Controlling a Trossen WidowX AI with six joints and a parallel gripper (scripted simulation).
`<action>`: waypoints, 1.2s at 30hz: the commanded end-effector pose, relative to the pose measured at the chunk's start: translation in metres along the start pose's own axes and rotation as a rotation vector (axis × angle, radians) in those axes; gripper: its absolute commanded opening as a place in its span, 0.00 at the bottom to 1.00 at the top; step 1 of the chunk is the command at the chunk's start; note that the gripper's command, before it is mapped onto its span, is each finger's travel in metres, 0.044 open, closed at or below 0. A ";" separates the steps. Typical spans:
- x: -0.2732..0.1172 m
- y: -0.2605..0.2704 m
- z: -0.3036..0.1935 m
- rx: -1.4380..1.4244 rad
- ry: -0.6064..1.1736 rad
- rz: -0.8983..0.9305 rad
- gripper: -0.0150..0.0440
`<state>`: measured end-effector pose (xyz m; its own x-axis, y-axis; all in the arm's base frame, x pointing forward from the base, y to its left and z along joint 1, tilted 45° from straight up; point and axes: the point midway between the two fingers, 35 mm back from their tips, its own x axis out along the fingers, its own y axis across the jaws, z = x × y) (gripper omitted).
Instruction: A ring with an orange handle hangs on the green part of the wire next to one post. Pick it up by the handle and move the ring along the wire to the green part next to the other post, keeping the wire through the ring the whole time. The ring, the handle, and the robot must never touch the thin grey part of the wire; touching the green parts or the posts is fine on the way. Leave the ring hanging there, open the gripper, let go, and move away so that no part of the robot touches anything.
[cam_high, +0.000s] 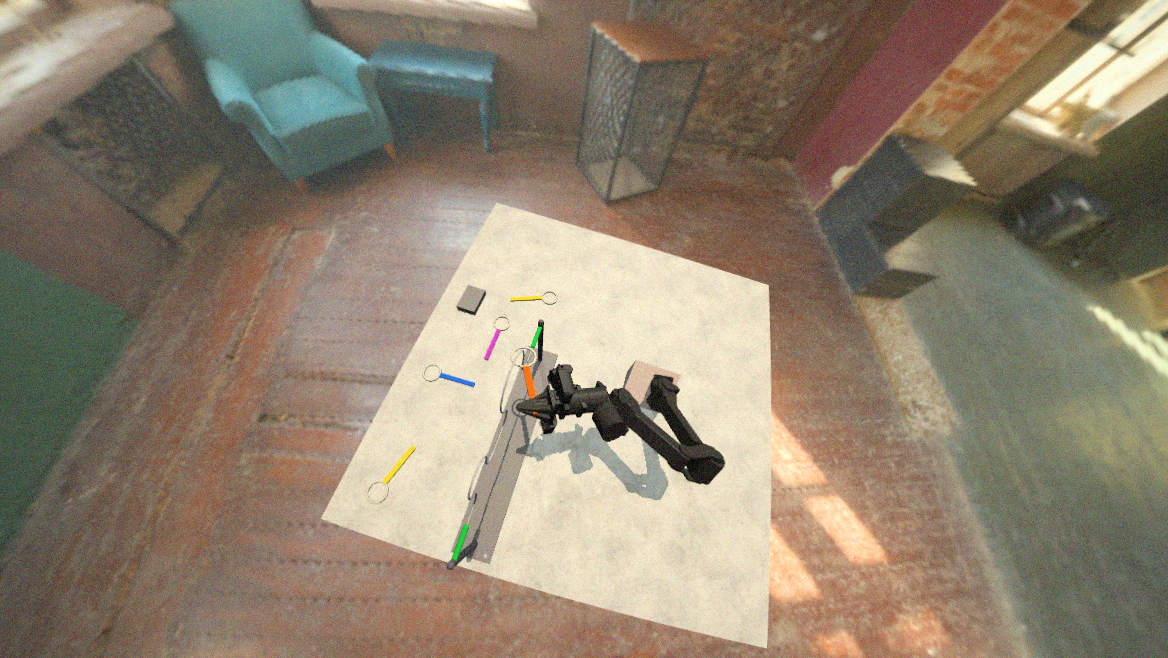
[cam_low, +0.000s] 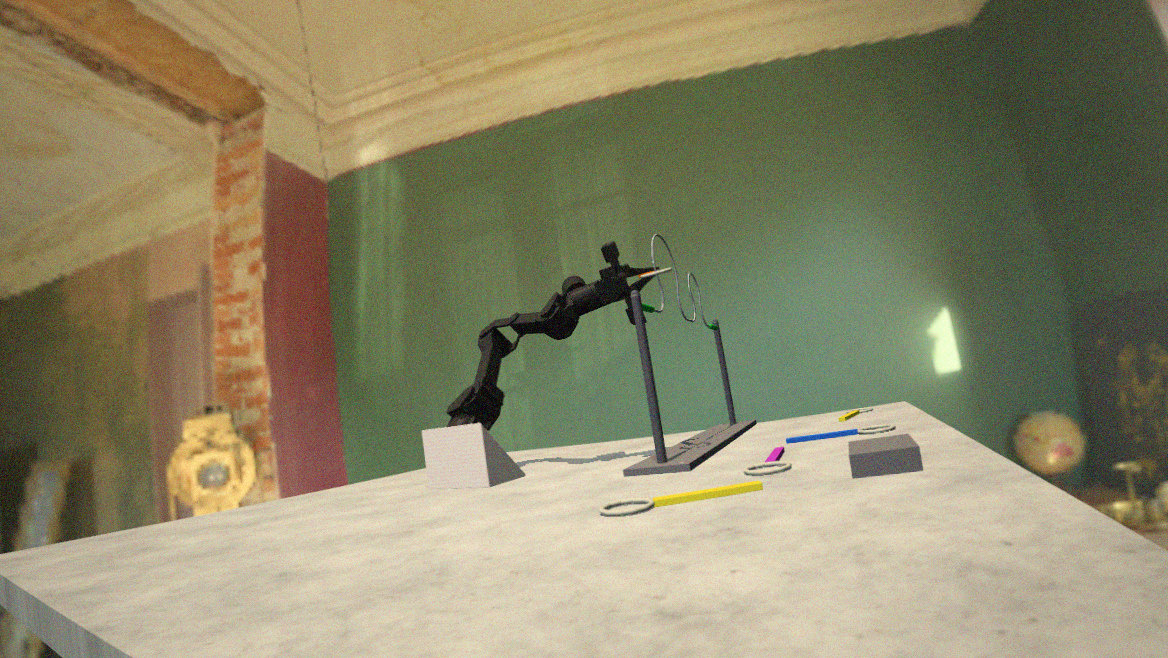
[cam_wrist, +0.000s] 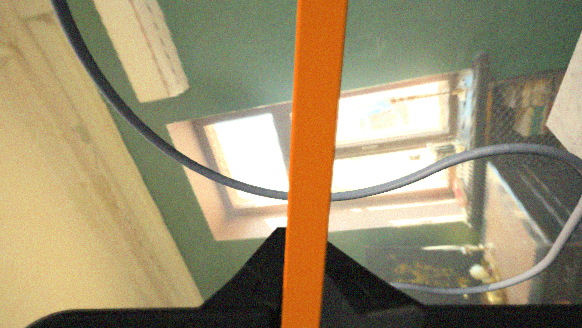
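My gripper (cam_high: 529, 406) (cam_low: 648, 273) (cam_wrist: 291, 238) is shut on the orange handle (cam_high: 528, 381) (cam_wrist: 312, 125), which crosses the wrist view upright. The ring (cam_high: 523, 357) lies around the wire's first tall loop, near the post (cam_low: 647, 376) by the arm's base. It looks almost edge-on in the exterior view and is out of the wrist view. Any contact cannot be told. The thin grey wire (cam_high: 501, 396) (cam_low: 692, 306) (cam_wrist: 205, 172) passes behind the handle in the wrist view. Green parts (cam_high: 536, 335) (cam_high: 460, 539) lie at both ends; the far post (cam_low: 724, 371) stands beyond the further loops.
A long grey base (cam_high: 488, 523) (cam_low: 719, 446) carries the posts. Rings with yellow (cam_high: 527, 299) (cam_high: 399, 464), magenta (cam_high: 492, 344) and blue (cam_high: 456, 380) handles lie on the table. A dark block (cam_high: 471, 299) (cam_low: 885, 456) and a pale wedge (cam_high: 643, 377) (cam_low: 457, 457) also stand there.
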<state>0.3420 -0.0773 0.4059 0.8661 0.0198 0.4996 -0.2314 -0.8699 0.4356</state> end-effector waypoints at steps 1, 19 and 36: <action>0.000 0.003 -0.001 0.038 -0.001 0.027 0.00; 0.000 -0.010 -0.004 0.079 -0.003 0.051 0.00; -0.006 -0.055 -0.004 -0.146 0.028 -0.072 0.00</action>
<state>0.3467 -0.0346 0.3875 0.8682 0.0686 0.4914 -0.2345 -0.8160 0.5283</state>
